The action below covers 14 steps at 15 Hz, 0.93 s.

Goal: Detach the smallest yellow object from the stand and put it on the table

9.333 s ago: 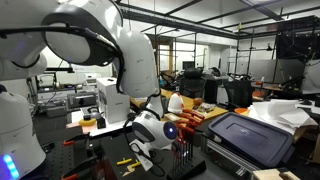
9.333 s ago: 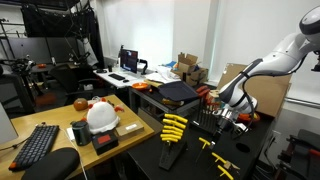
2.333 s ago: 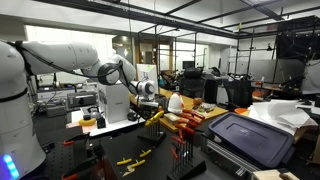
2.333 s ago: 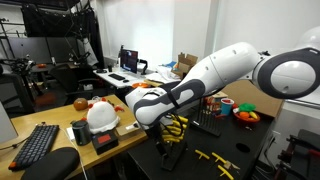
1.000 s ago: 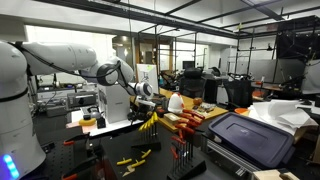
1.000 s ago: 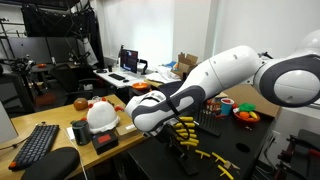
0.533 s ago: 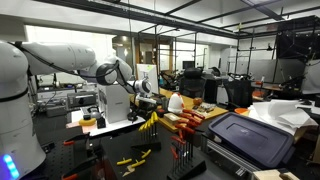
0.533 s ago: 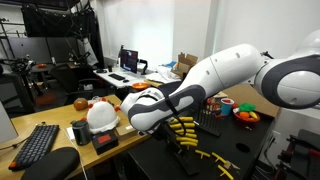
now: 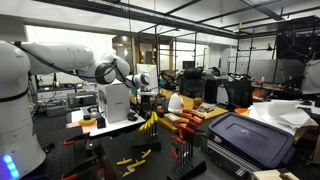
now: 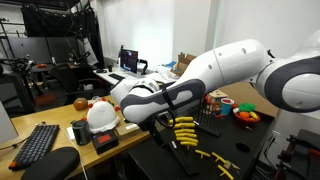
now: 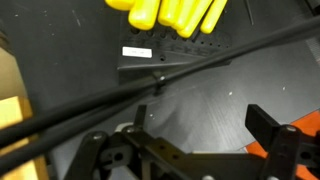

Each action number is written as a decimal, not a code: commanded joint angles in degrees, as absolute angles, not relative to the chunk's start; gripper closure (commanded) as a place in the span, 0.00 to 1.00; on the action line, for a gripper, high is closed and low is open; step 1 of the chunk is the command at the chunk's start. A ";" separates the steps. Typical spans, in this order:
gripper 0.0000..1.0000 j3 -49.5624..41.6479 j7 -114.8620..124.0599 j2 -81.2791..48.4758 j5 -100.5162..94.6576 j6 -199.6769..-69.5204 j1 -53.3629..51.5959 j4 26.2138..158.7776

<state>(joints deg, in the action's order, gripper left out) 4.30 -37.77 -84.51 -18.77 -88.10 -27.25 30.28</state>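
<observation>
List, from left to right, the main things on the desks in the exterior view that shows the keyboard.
keyboard → white helmet → yellow-handled tools on the stand → orange object

light: even overhead ceiling | window glare blown out | wrist view blurred

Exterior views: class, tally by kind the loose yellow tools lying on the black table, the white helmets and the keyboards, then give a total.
Loose yellow tools: 3
White helmets: 1
Keyboards: 2
Total: 6
</observation>
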 commanded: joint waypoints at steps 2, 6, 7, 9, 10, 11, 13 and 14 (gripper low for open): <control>0.00 3.22 -31.36 -84.45 -15.39 -95.43 -25.88 26.24; 0.00 3.37 -25.37 -84.39 -12.07 -101.90 -23.46 24.51; 0.00 3.33 -23.99 -84.38 -11.37 -103.78 -22.92 24.24; 0.00 3.37 -21.11 -84.37 -9.86 -107.56 -21.80 23.76; 0.00 3.21 -19.56 -84.36 -9.32 -109.43 -21.29 23.62; 0.00 3.16 -17.86 -84.35 -8.70 -111.33 -20.77 23.50; 0.00 2.84 -14.37 -84.34 -7.84 -115.25 -19.77 23.40; 0.00 3.53 -12.14 -84.33 -8.72 -117.53 -19.04 23.76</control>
<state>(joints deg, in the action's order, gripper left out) 3.72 -17.37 -84.33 -9.47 -113.25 -20.11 24.30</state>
